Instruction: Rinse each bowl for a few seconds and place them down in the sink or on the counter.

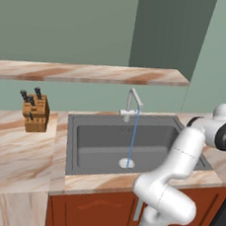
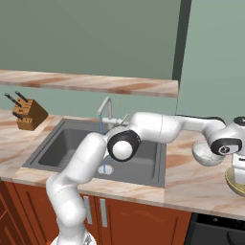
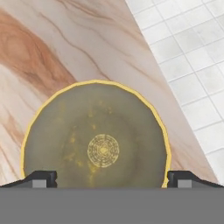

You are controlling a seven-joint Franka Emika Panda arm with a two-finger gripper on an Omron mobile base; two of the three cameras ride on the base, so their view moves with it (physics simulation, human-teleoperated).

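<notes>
Knife block [image 1: 35, 112] far left on the counter [image 1: 11, 148]. Sink [image 1: 98, 148] next, faucet [image 1: 132, 103] running a thin stream onto the drain. Right of the sink, near the counter's right end, grey bowl [image 2: 206, 154], partly hidden by the wrist; gold bowl [image 3: 96, 138] beside it at the counter's front edge, tiled floor beyond. Gripper [image 3: 111, 179] hangs straight above the gold bowl, jaws spread wide, empty, tips bracketing the near rim on either side. Bowl looks rigid, glossy, likely light and slick, worse once wet. Best hold, I judge: pinch the rim wall, one finger inside, one outside.
</notes>
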